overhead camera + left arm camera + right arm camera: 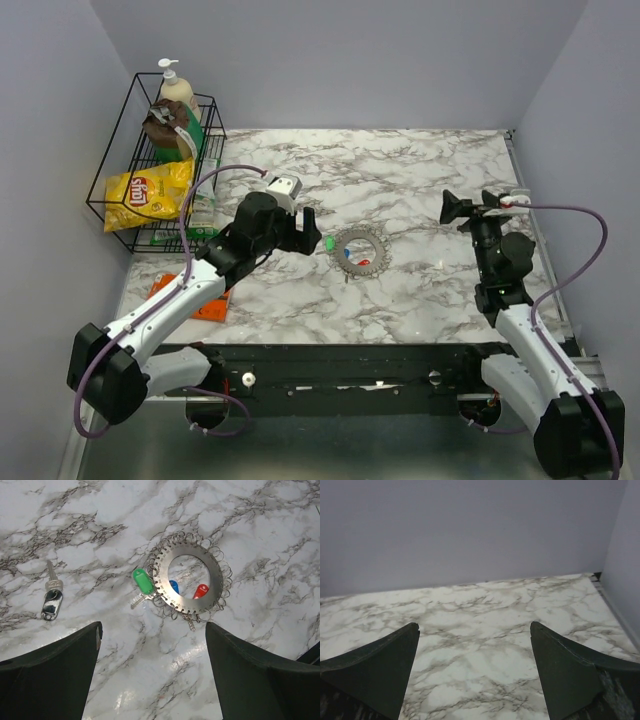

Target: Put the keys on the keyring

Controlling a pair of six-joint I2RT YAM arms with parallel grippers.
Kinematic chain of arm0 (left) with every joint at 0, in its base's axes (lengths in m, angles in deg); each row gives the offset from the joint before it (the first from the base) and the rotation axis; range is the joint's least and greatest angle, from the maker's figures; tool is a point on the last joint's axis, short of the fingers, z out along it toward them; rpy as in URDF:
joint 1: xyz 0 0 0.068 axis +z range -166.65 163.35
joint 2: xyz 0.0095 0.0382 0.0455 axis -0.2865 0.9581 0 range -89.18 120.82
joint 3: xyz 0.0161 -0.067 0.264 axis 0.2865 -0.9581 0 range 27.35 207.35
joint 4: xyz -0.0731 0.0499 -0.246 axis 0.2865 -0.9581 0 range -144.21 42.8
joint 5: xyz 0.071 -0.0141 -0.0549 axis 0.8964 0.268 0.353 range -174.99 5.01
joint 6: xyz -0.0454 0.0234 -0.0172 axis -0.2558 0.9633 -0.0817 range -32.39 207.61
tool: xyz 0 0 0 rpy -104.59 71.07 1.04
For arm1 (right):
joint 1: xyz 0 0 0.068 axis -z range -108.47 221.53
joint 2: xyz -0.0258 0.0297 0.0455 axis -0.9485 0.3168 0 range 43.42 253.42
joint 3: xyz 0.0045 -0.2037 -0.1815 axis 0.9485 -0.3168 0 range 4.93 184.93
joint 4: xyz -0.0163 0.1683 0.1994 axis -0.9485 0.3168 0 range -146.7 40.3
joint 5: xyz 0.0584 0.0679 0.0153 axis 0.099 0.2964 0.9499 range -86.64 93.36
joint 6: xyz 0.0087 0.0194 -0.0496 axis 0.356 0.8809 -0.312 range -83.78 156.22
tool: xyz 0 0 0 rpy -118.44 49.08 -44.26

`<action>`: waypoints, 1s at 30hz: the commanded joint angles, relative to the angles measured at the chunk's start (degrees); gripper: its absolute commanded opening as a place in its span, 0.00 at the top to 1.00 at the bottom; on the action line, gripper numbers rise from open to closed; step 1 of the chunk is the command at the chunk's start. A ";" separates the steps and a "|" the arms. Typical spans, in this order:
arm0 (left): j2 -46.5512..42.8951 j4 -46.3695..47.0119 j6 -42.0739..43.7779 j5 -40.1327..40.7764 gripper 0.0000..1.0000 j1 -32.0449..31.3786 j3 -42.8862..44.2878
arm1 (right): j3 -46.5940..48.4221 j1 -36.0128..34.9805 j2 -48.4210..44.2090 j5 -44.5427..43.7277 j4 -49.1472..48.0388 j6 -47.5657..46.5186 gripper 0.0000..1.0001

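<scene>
My left pincer (152,630) hung apart above the table (260,520). On it lay a loose key (50,584), then a green key (143,582) touching the keyring (165,575), which lay near mid-table. My right pincer (475,630) gaped too.

You see a satin silvery metal keyring (189,551) on a glossy, smooth marble-pattern worktop (150,675). The green key head (143,582), blue key head (173,586), red key head (200,591): shiny plastic. Your left hand (152,630) fingers (55,675): matt black.
</scene>
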 commanded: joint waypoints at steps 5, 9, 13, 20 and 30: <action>4.15 -1.44 -1.96 0.29 0.07 0.24 2.19 | 7.62 0.06 7.00 20.63 21.48 9.66 0.00; 6.43 -2.22 -2.40 0.11 0.07 0.24 2.98 | 6.05 -0.02 8.95 29.50 17.19 10.89 0.00; 7.58 -2.40 -2.84 -0.24 0.07 0.24 3.42 | 2.88 -0.11 9.12 27.86 13.91 18.69 0.00; 9.34 -3.02 -3.02 -1.12 0.07 0.24 4.03 | 9.99 -3.01 18.60 25.22 26.21 14.86 0.00; 12.68 -4.33 -3.37 -2.44 0.07 0.24 5.44 | 16.85 -5.74 32.57 27.06 31.15 15.38 0.27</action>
